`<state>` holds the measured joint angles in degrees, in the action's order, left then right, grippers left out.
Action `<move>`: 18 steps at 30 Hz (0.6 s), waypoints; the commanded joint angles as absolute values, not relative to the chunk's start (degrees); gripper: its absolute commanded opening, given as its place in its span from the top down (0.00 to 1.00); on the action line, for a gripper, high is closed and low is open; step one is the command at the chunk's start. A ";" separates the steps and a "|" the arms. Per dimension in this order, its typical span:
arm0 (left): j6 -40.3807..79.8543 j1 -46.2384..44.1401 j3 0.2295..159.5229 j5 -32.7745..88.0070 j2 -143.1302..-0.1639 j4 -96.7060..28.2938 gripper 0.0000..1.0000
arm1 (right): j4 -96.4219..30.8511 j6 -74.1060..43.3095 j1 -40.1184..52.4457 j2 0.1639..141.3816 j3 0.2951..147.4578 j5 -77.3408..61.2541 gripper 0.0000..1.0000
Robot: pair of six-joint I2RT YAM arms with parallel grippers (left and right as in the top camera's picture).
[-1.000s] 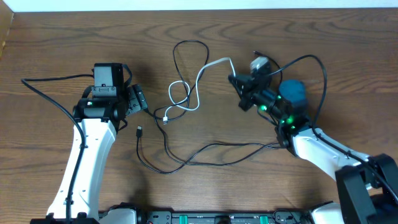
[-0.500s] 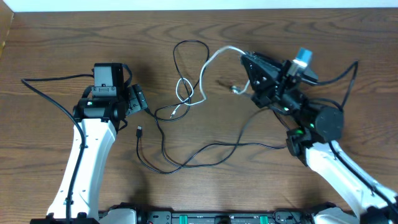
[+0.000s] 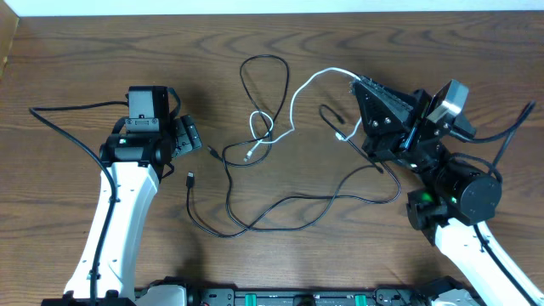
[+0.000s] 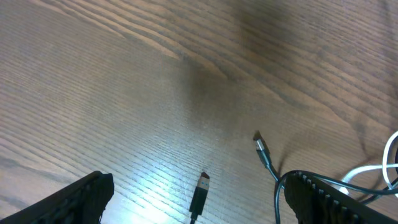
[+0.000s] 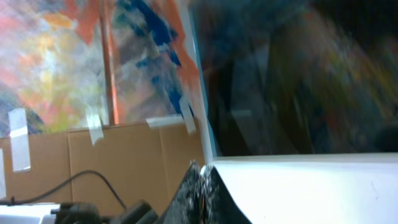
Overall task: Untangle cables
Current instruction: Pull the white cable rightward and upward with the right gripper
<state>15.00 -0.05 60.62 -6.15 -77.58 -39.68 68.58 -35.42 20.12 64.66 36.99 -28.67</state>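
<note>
- Now: right gripper [image 3: 358, 83] pinched shut on white cable [image 3: 297, 89], tilted upward.
- Left gripper [image 3: 192, 136] gapes wide, empty, beside the 2 black cables [image 3: 289, 201].
- Best to draw white cable rightward slowly, since the central crossing may snag.

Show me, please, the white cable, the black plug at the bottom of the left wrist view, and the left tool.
white cable [image 3: 293, 106]: overhead view, its curved middle stretch.
black plug [image 4: 200, 186]: left wrist view, the plug's body.
left tool [image 3: 194, 136]: overhead view, midway between its open fingertips.
</note>
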 commanded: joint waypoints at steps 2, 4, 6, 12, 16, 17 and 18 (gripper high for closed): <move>15.07 0.05 62.11 -6.46 -77.71 -39.83 0.08 | 59.22 -31.83 20.18 63.29 37.50 -26.89 0.99; 15.07 0.03 62.11 -6.46 -77.71 -39.86 0.09 | 49.80 -32.21 20.18 63.26 37.50 -25.96 0.99; 15.07 0.05 62.11 -6.46 -77.71 -39.86 0.08 | 41.15 -35.31 20.25 63.26 37.50 -25.85 0.99; 15.07 0.05 62.11 -6.46 -77.71 -39.83 0.09 | 24.21 -47.03 21.54 63.33 37.50 -26.09 0.99; 15.07 0.03 62.11 -6.46 -77.71 -39.83 0.09 | 24.45 -47.09 22.48 63.31 37.50 -26.09 0.99; 15.07 0.05 62.11 -6.46 -77.71 -39.86 0.08 | 25.76 -47.09 22.52 63.31 37.50 -26.22 0.99; 15.07 0.03 62.11 -6.46 -77.71 -39.83 0.08 | 27.55 -47.11 22.50 63.31 37.50 -26.65 0.99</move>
